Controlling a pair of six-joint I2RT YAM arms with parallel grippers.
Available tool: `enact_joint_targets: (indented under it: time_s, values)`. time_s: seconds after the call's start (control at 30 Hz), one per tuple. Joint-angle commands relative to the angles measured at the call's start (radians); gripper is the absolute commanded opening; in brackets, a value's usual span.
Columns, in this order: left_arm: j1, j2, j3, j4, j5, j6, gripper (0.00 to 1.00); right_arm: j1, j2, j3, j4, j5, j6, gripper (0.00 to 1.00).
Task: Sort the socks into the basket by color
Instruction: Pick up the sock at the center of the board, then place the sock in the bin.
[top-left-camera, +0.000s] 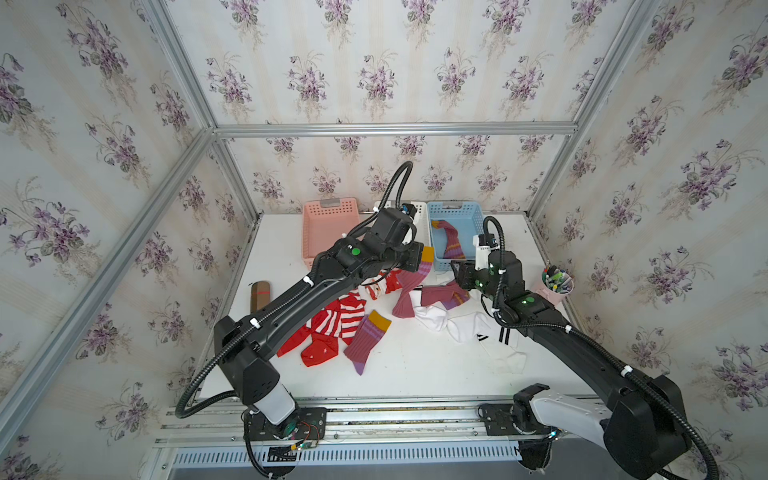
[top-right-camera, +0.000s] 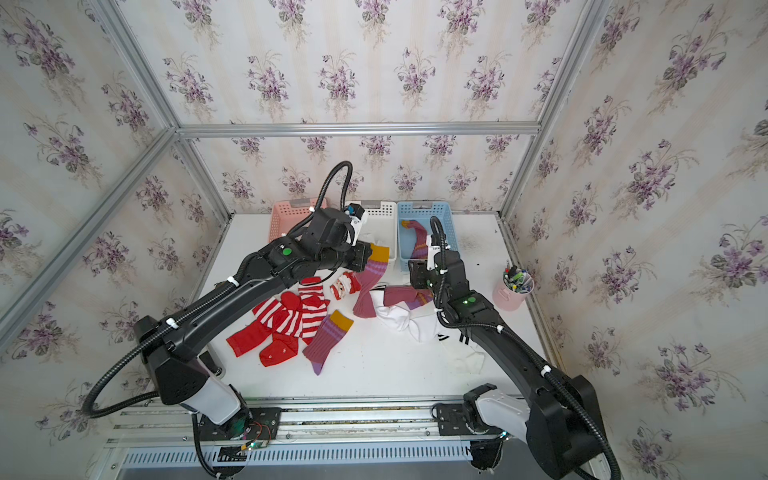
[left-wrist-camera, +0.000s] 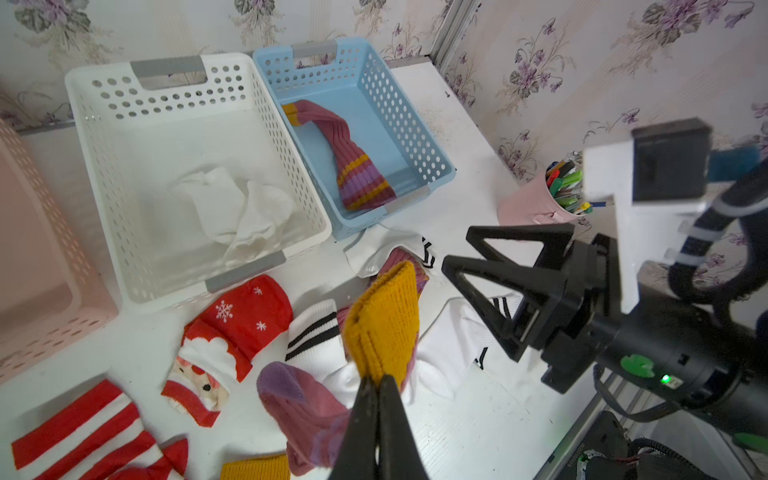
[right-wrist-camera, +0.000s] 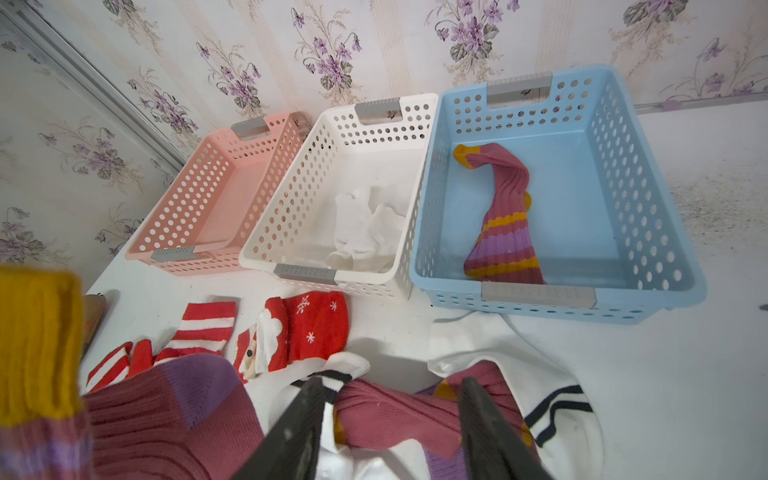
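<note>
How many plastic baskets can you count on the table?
3, in a row: the pink basket on the left, the white basket in the middle, the blue basket on the right. None appears hidden.

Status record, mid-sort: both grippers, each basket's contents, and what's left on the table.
left gripper: shut on the held maroon sock, pinching its mustard cuff
right gripper: open, jaws either side of a second maroon sock lying on banded white socks
pink basket: no socks visible
white basket: plain white socks
blue basket: one binned maroon sock
table: red socks, banded white socks, a loose maroon sock unsorted
</note>
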Motion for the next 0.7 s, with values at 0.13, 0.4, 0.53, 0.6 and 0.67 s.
enact_joint_targets:
  time_s: [0.13,0.4,0.53,0.6,0.67]
  values:
    - [0.003,0.172,0.308,-0.075,0.001,0.074,0.03,0.0,-0.046,-0.005,-0.007,-0.005,-0.007,0.54]
    - [0.034,0.394,0.662,-0.032,0.039,0.085,0.03,-0.001,-0.092,-0.024,-0.022,0.011,-0.01,0.55]
    - [0.064,0.463,0.698,0.123,0.113,0.058,0.03,-0.001,-0.101,-0.026,-0.036,0.017,-0.012,0.55]
    - [0.076,0.492,0.706,0.206,0.129,0.044,0.03,-0.001,-0.106,-0.028,-0.041,0.025,-0.012,0.55]
    - [0.087,0.523,0.713,0.298,0.145,0.037,0.03,-0.001,-0.112,-0.03,-0.045,0.027,-0.012,0.55]
